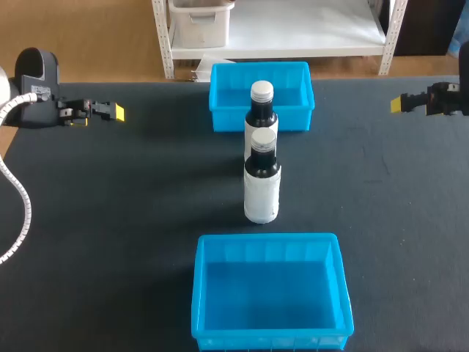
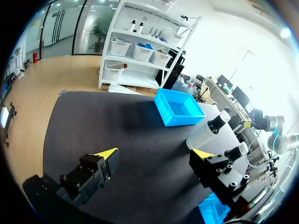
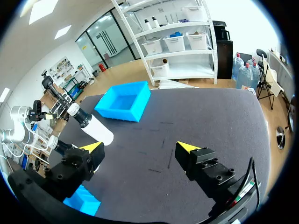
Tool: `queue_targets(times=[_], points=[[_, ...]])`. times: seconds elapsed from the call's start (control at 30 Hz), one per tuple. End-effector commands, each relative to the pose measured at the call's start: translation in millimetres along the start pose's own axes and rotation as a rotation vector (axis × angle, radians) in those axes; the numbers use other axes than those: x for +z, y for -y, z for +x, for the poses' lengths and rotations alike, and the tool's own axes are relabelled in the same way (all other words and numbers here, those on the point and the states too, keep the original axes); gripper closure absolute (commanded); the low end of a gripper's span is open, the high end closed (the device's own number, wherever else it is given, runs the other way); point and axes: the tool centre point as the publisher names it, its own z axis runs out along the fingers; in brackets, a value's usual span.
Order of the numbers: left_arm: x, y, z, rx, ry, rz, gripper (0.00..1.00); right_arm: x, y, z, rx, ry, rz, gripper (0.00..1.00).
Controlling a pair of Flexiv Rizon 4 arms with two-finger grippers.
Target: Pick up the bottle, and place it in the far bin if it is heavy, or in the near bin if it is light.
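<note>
My left gripper [image 2: 156, 154] and right gripper [image 3: 140, 147] both hang spread wide and empty, well apart from the front bottle [image 1: 261, 180], one on either side. It stands upright; a second bottle [image 1: 261, 110] stands just behind it, before the far bin [image 1: 220, 99]. The near bin [image 1: 199, 293] sits in front.

Light was bright and even; the bottles [image 1: 261, 187] threw faint shadows on the table [image 1: 132, 198]; glare, perhaps from windows, whitened the left wrist view.

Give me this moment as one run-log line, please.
left gripper: open, empty | right gripper: open, empty | far bin: empty | near bin: empty | near bottle, far bottle: upright between them, untouched
</note>
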Motion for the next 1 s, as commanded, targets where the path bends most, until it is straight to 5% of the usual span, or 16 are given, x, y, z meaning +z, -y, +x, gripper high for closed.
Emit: queue_targets(times=[0.03,0.9,1.0], points=[[0.0,0.0,0.0,0.000,0.000,0.000,0.00,-0.2,-1.0,0.5,0.001,0.001,0.003,0.00],[0.0,0.0,0.0,0.000,0.000,0.000,0.00,-0.2,-1.0,0.5,0.001,0.001,0.003,0.00],[0.0,0.0,0.0,0.000,0.000,0.000,0.00,2.1,4.0,-4.8,-0.217,-0.047,-0.153,0.00]])
